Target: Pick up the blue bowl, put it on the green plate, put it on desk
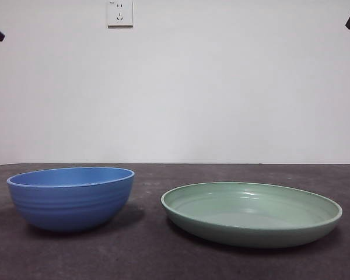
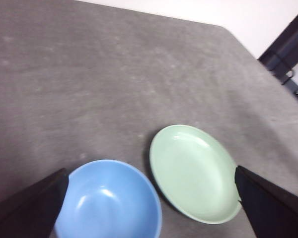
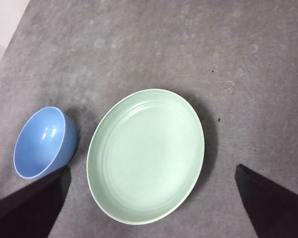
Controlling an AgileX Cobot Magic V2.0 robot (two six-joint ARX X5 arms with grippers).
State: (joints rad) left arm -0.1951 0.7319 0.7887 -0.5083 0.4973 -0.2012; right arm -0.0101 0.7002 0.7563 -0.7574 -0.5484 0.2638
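Blue bowl (image 1: 70,198) (faintly ridged), pale mint-green plate (image 1: 251,213), speckled dark grey-brown desk (image 1: 163,256).

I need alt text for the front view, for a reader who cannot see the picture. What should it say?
A blue bowl and a wider, shallow green plate stand side by side, apart, on a dark speckled desk, both empty. Behind them is a plain white wall with a power socket. Only black arm tips show at the two top corners.
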